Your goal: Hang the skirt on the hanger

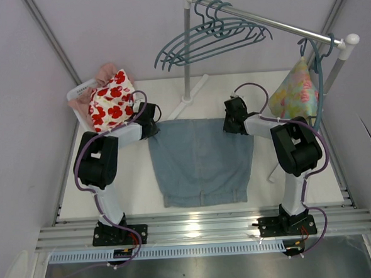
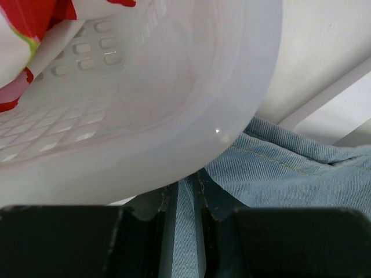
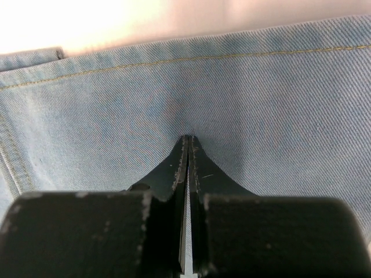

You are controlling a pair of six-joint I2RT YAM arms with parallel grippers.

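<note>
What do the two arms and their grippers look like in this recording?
Both the left arm and right arm have bulky black joint housings joined by white links, and stand on black bases. A purple cable loops along each. The left gripper and right gripper have black fingers tapering to thin tips; the right one's show pale scuff marks.

We can't make out any writing, labels, brand marks or numbers anywhere in these views. The skirt (image 1: pixel 202 160) only shows plain denim and stitching up close, and the white basket (image 2: pixel 174 116) is just bare plastic.
</note>
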